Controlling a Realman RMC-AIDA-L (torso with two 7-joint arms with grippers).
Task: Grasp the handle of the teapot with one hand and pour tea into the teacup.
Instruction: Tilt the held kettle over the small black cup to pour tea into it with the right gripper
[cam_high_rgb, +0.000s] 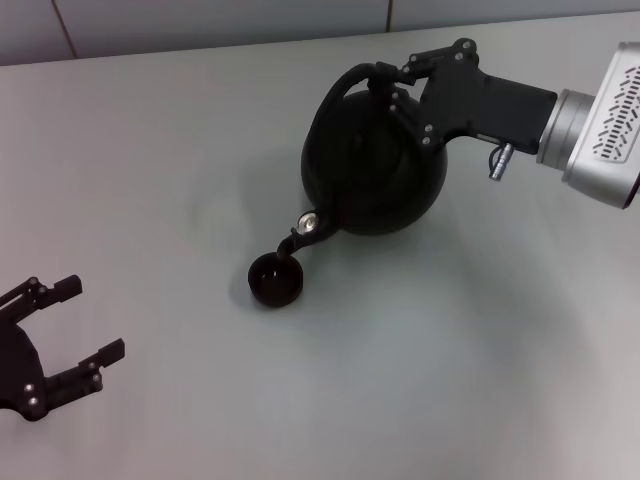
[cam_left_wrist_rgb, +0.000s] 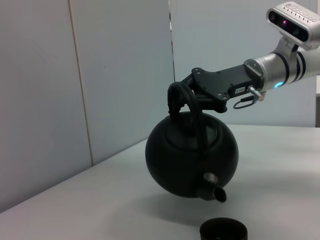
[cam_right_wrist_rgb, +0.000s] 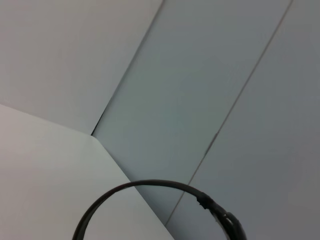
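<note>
The teapot (cam_high_rgb: 372, 160) is held off the table (cam_high_rgb: 450, 380), tilted, its spout (cam_high_rgb: 296, 240) directly above the teacup (cam_high_rgb: 276, 279) at its 7 o'clock. The handle (cam_high_rgb: 352, 76) is clamped by the right gripper (cam_high_rgb: 398, 80). The left gripper (cam_high_rgb: 75, 325) is parked at 8 o'clock, fingers spread.

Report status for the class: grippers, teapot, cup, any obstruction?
Right gripper shut on handle. Teapot lifted, tilted, spout above cup. Left gripper open, idle. No obstruction seen.
</note>
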